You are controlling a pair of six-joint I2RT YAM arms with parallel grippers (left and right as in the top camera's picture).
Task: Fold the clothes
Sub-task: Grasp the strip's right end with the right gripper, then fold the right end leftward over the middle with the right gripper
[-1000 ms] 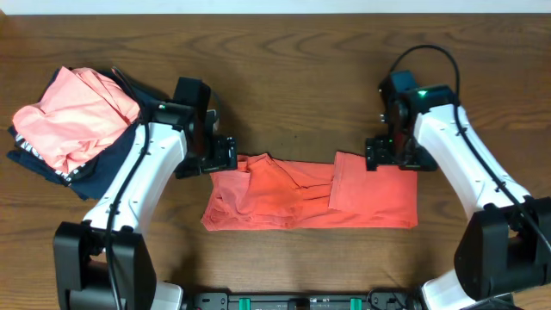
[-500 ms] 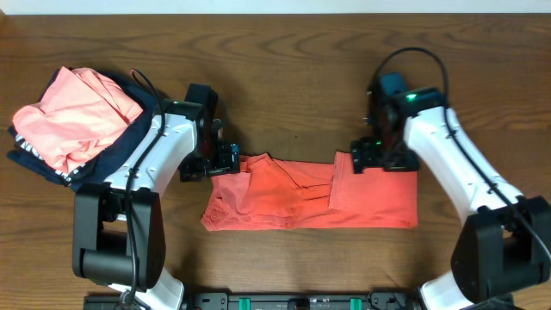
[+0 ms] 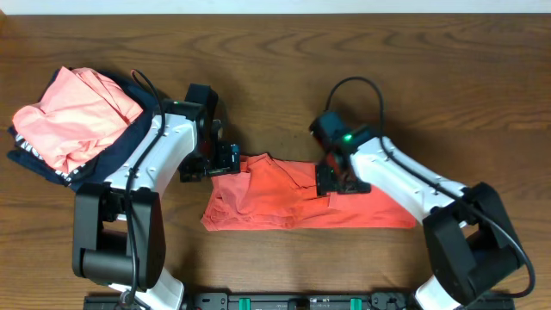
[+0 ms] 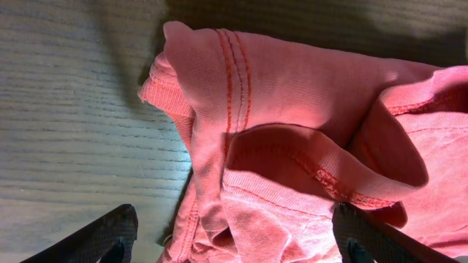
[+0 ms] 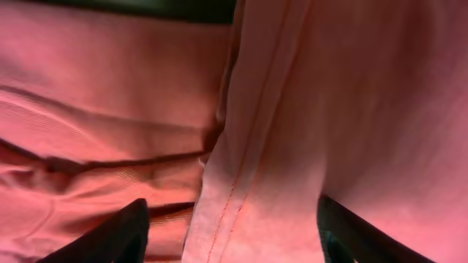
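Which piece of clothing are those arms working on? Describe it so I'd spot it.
Look at the wooden table; at its middle lies a coral-red T-shirt, folded into a long strip. Unlike the paler pink garment and navy garment heaped at the left edge, it lies alone, brighter and spread out.

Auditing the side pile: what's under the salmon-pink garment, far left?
A dark navy garment pokes out past the right and lower edges of the salmon-pink garment. Anything else beneath is covered.
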